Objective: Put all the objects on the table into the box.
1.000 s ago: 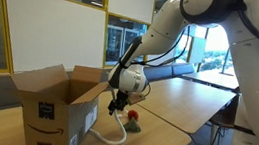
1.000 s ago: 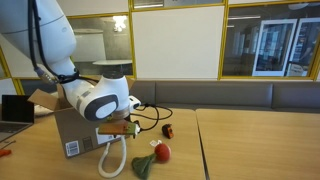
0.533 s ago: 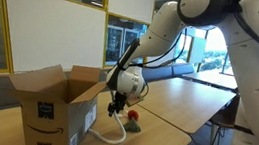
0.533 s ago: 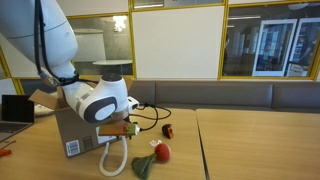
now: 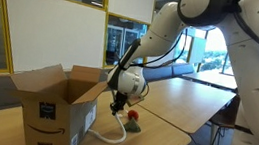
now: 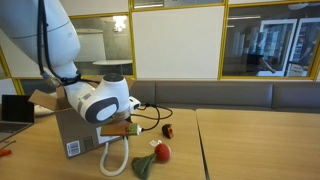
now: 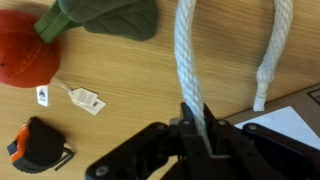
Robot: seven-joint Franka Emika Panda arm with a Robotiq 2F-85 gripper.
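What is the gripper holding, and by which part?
The gripper is shut on the white rope, pinching one leg of its loop; the other end is free.
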